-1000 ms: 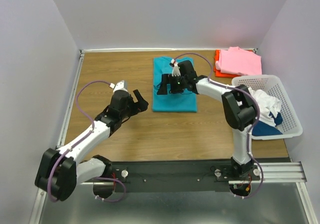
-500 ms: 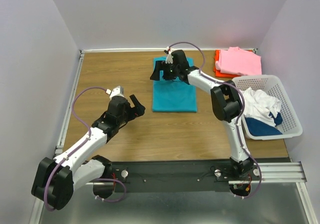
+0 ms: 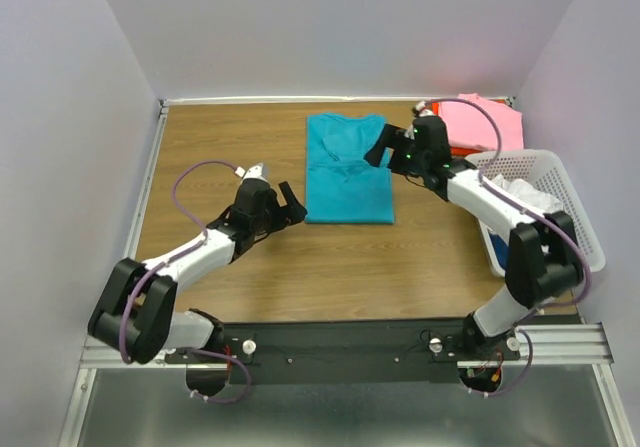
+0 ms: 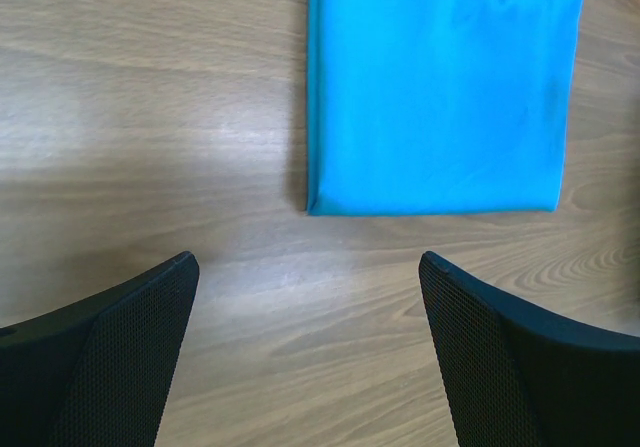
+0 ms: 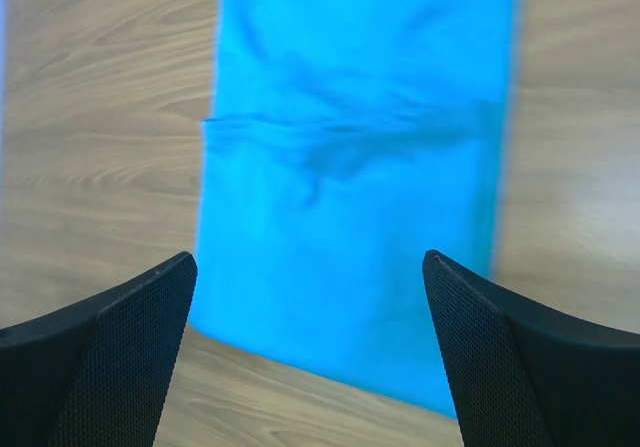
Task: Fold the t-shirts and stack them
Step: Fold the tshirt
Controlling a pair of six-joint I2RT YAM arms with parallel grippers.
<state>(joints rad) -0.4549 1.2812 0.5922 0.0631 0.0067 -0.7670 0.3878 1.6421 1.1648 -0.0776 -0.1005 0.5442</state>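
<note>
Overhead, I see the teal t-shirt (image 3: 347, 172) folded flat on the surface (image 3: 220, 137), between my left tool (image 3: 285, 205) and right tool (image 3: 383, 147). Both are spread wide and empty. A pink shirt (image 3: 485, 122) lies behind the right tool. Left wrist shows the folded corner just ahead of the tips. Right wrist, blurred, shows a crease across the shirt.
</note>
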